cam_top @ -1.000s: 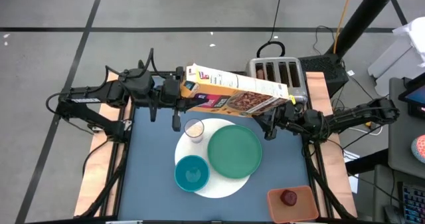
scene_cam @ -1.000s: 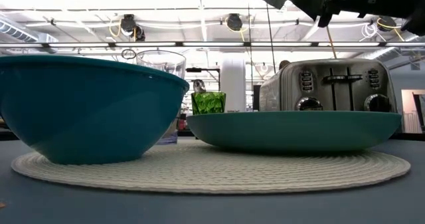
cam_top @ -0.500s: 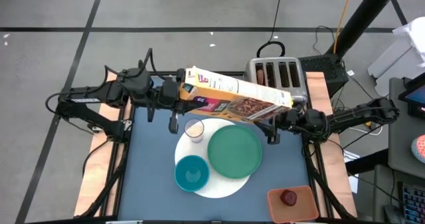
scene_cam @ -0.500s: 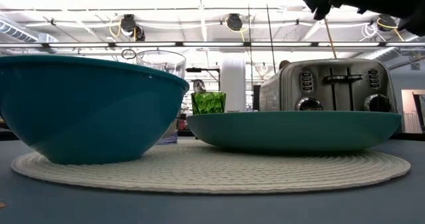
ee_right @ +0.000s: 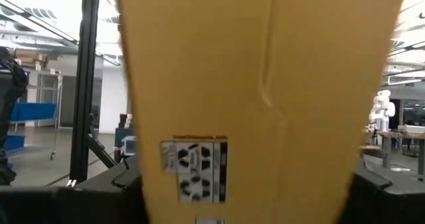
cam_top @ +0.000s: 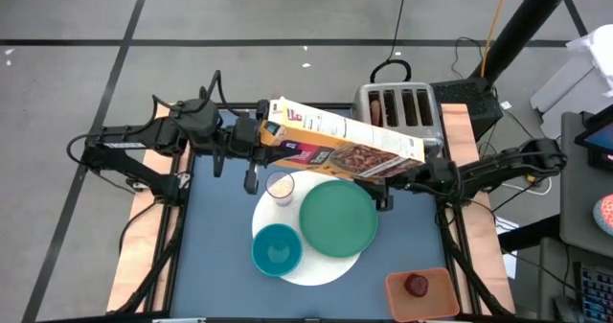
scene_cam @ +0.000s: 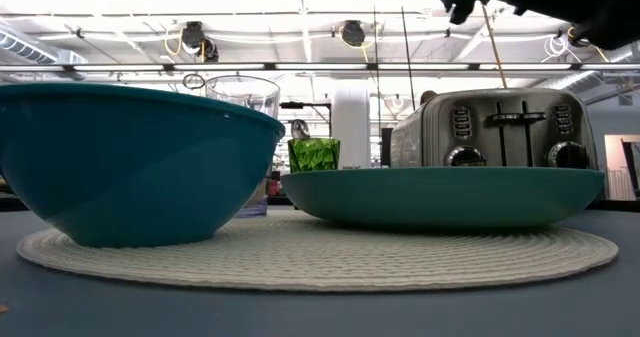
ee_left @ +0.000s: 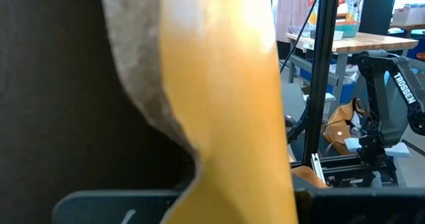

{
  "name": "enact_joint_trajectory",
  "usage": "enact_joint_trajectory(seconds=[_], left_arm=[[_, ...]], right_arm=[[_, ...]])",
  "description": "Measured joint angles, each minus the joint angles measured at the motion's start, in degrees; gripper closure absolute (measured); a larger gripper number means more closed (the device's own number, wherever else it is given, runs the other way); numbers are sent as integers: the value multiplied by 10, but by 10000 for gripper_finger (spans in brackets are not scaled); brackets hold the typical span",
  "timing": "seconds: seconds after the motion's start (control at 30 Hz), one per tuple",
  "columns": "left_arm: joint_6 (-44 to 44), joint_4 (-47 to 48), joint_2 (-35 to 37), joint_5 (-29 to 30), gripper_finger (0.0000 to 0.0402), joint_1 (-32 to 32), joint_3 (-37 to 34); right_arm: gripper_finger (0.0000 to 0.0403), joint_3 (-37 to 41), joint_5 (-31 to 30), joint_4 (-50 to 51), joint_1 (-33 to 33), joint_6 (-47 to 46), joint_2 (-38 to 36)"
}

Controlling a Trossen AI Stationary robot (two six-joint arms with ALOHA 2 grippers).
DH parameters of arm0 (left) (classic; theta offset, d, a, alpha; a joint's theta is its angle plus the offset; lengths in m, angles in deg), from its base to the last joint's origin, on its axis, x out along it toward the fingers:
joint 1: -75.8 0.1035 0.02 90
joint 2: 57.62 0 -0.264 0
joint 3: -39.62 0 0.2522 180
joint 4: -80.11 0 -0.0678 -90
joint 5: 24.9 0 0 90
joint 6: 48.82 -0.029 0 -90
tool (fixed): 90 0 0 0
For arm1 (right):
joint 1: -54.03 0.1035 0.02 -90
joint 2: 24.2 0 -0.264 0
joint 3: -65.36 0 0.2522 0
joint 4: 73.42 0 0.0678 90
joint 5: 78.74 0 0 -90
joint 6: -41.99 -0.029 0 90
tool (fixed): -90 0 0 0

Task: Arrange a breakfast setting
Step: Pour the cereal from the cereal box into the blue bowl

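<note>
A yellow cereal box point(cam_top: 345, 136) hangs in the air over the table's far half, between my two grippers. My left gripper point(cam_top: 257, 136) is shut on its left end. My right gripper point(cam_top: 391, 177) is part open around its right end. Below it, a glass point(cam_top: 280, 186), a green plate point(cam_top: 337, 218) and a teal bowl point(cam_top: 277, 249) stand on the white round disc point(cam_top: 321, 265). A green cup point(scene_cam: 314, 155) shows behind them in the low view. A red fruit point(cam_top: 416, 285) lies in the tray. No spoon shows. My left gripper holds the box's left end point(cam_top: 273, 129), coming level from the table's left. In the left wrist view the yellow face point(ee_left: 226, 104) and a grey flap point(ee_left: 143, 71) fill the picture and hide the fingertips. The box is clear of the table, slanting. My right gripper reaches around the box's right end point(cam_top: 407, 165) from the table's right side. The box covers the fingertips in the high view. In the right wrist view its yellow panel point(ee_right: 259, 84) stands between the two dark fingers. The box hangs clear above the plate's far rim.
A silver four-slot toaster point(cam_top: 402, 107) stands at the far right, just behind the box, with something brown in a slot. An orange-brown tray point(cam_top: 436, 299) sits at the near right corner. Bare blue table point(cam_top: 215, 256) lies left of the disc.
My right gripper has gone a little toward the table's left and near edge, around the box's right end. That end has swung toward the near edge, while the left end stays at my left gripper. The box has risen out of the low view's top.
</note>
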State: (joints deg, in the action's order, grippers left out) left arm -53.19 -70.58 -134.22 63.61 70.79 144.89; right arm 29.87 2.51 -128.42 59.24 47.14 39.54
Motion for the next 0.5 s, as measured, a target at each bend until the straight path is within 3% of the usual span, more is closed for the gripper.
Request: enact_joint_trajectory(seconds=[0.17, 0.5], left_arm=[[0, 6, 0, 0, 397, 0, 0], [-12, 7, 0, 1, 395, 0, 1]], right_arm=[[130, -10, 0, 3, 0, 0, 8], [205, -10, 0, 5, 0, 0, 5]])
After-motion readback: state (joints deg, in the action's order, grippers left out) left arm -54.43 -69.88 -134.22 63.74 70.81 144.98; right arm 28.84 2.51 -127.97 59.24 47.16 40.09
